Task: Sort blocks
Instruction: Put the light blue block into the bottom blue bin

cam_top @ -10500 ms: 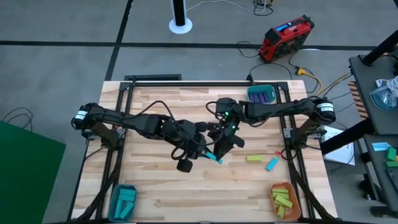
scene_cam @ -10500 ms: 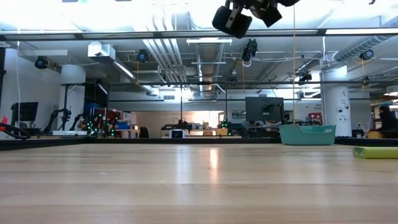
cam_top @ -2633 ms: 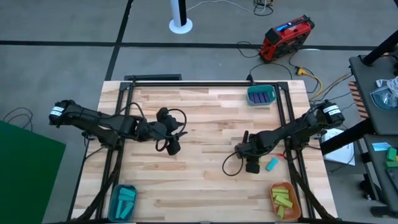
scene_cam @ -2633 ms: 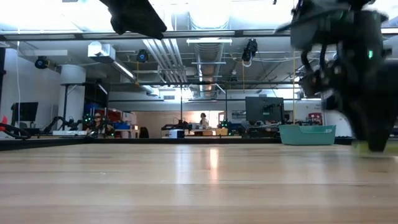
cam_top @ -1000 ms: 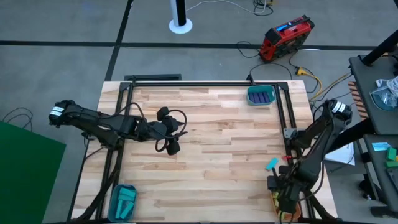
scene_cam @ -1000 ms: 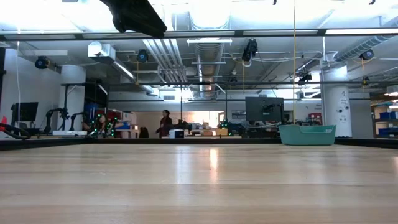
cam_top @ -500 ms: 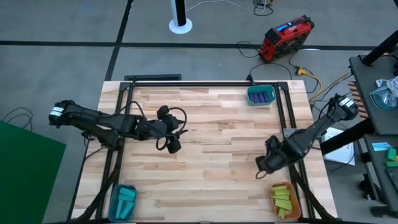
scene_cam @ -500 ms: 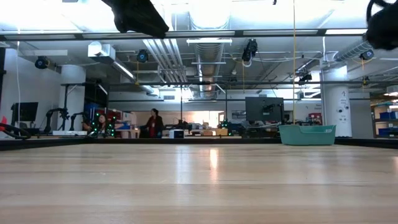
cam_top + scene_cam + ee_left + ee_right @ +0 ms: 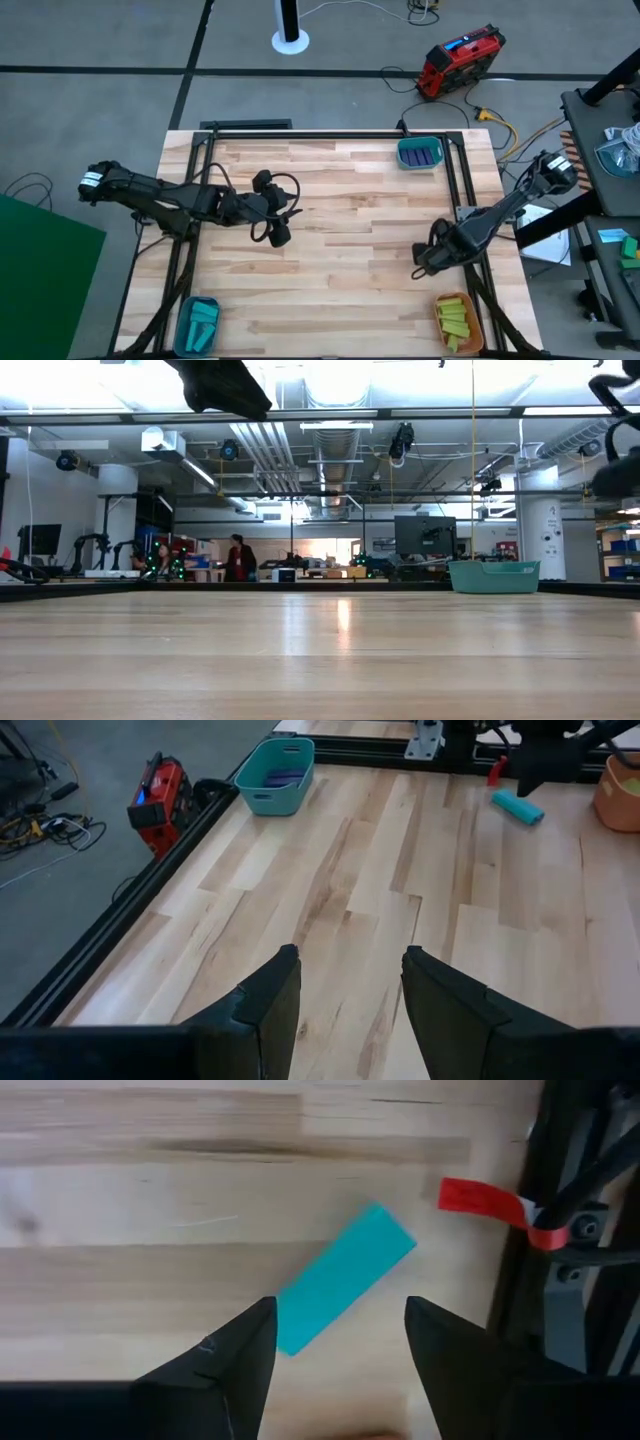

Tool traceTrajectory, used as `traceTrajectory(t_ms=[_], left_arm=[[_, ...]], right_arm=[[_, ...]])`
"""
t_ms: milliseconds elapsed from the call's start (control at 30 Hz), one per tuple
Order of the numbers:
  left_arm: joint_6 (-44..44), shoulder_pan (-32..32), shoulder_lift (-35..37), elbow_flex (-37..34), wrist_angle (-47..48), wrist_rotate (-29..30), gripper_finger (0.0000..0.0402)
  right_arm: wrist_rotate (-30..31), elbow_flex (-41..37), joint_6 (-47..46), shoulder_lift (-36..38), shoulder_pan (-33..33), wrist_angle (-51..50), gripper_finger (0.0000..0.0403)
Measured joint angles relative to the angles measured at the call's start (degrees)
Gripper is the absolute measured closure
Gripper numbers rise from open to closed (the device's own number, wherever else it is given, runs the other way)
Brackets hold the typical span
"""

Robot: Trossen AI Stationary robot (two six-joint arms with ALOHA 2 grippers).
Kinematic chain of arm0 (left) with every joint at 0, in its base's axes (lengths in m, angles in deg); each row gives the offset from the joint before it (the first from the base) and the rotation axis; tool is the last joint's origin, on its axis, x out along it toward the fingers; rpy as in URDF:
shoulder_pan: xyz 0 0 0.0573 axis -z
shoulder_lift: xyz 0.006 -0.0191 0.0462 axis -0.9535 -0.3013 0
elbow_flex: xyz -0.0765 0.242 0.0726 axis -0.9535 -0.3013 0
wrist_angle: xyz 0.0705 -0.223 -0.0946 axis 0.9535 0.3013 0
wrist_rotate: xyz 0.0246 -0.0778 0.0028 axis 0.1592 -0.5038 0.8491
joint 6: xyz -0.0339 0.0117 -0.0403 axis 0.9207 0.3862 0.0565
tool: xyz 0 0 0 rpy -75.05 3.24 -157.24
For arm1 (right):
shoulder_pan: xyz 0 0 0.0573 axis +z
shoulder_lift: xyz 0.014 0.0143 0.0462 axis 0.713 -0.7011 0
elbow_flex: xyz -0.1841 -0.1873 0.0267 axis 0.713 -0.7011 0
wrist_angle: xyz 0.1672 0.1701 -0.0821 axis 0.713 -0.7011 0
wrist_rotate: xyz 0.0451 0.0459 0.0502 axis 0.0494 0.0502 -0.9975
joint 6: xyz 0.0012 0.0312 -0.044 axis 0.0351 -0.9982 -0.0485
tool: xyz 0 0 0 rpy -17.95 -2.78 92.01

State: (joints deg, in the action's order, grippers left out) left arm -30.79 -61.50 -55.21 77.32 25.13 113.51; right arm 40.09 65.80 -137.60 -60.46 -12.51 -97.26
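Note:
One cyan block (image 9: pixel 345 1277) lies flat on the table near its right edge; it also shows far off in the left wrist view (image 9: pixel 518 807). My right gripper (image 9: pixel 340 1342) hovers above it, open, pointing down, one finger to each side and clear of it. In the high view this gripper (image 9: pixel 428 264) hides the block. My left gripper (image 9: pixel 279 236) waits open over the table's middle left (image 9: pixel 350 965), holding nothing. Purple blocks (image 9: pixel 421 155) lie in the far teal bowl, cyan blocks (image 9: pixel 201 322) in the near left bowl and yellow-green blocks (image 9: pixel 455 318) in the orange bowl.
The teal bowl (image 9: pixel 420 153) stands at the far right corner (image 9: pixel 494 575), a second teal bowl (image 9: pixel 198 323) at the near left corner, the orange bowl (image 9: pixel 456 320) at the near right corner. A red tag (image 9: pixel 485 1200) sticks out from the black frame rail (image 9: pixel 560 1230) beside the cyan block.
My right gripper has left the orange bowl at the near right corner and gone toward the table's far edge and slightly left. It now stands above the cyan block. The left arm has kept still.

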Motion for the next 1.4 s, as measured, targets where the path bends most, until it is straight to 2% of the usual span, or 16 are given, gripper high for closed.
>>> traceTrajectory(t_ms=[300,633,800,1067,1400], left_arm=[[-1.51,-0.08,0.0,0.0,0.02,-0.02,0.0247],[-1.53,-0.37,0.0,0.0,0.02,-0.01,0.0247],[-1.53,-0.48,0.0,0.0,0.02,-0.02,0.0247],[-1.4,-0.5,0.0,0.0,-0.04,-0.02,0.0247],[-1.56,-0.5,0.0,0.0,-0.98,-0.65,0.0247]], right_arm=[[-1.47,-6.15,-2.23,-2.69,0.02,13.71,0.0183],[0.49,-6.58,3.6,-3.31,-0.02,19.17,0.0191],[0.52,-6.81,5.29,-3.28,-0.02,18.99,0.0222],[0.56,-7.44,9.23,-3.2,-0.02,18.94,0.0314],[2.87,-4.83,18.34,-2.58,-0.12,21.16,0.0318]])
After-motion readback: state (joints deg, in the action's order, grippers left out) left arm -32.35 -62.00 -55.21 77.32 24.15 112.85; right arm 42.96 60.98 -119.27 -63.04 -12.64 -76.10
